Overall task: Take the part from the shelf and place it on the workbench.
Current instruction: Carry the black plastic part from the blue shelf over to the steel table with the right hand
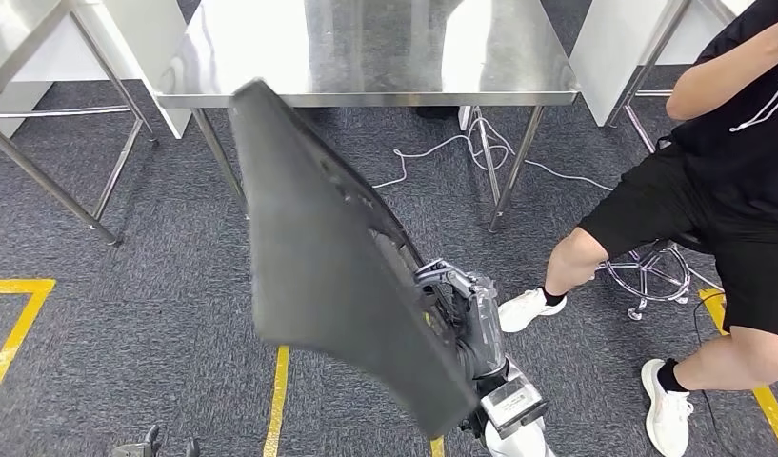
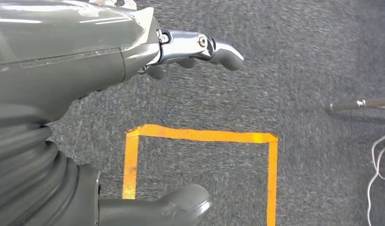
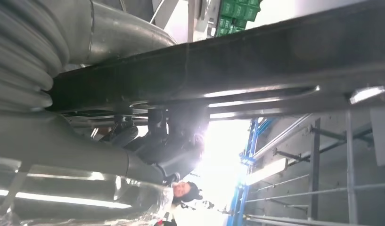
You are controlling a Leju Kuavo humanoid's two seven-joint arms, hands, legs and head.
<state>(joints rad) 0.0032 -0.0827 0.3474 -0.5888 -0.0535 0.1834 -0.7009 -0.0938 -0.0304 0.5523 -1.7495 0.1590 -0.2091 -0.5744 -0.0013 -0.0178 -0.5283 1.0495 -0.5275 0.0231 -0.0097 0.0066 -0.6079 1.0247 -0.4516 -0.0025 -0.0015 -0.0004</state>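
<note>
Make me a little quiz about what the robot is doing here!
1. True or false: the big dark part already lies on the steel workbench.
2. Which robot hand holds the part? A) left B) right
3. Fill in the gap: the person beside the robot sits on a ____.

Key
1. False: the part is held up in the air, in front of the workbench.
2. B: the right robot hand grips it.
3. stool

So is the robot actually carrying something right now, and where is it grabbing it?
Yes. The right hand holds a large dark panel near its lower edge, from the underside. The left hand holds nothing.
</note>
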